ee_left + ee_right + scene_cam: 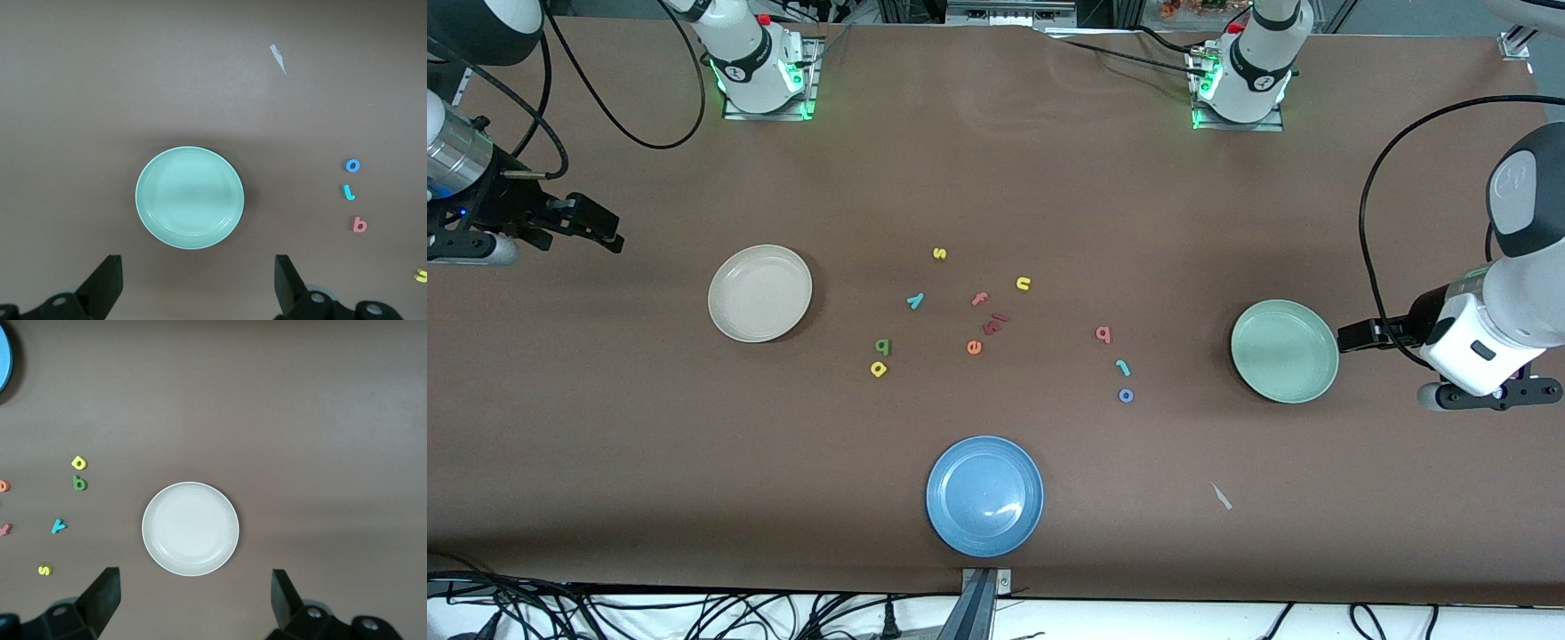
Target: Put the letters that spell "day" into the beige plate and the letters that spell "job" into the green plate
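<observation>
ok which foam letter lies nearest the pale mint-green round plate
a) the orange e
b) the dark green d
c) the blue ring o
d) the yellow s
c, the blue ring o lies on the brown table closest to the pale mint-green round plate, with the teal j and pink-red b beside it; the other three sit nearer the table's middle.

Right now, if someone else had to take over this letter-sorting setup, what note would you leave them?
Left end effector: open, empty, waiting up beside the green plate.
Right end effector: open, empty, waiting up near the beige plate.
Both plates hold nothing.
Green d, yellow a, teal y lie on the table between the beige plate and the middle cluster.
Pink b, teal j, blue o lie near the green plate.
Done: nothing. Left: all the letters.
</observation>
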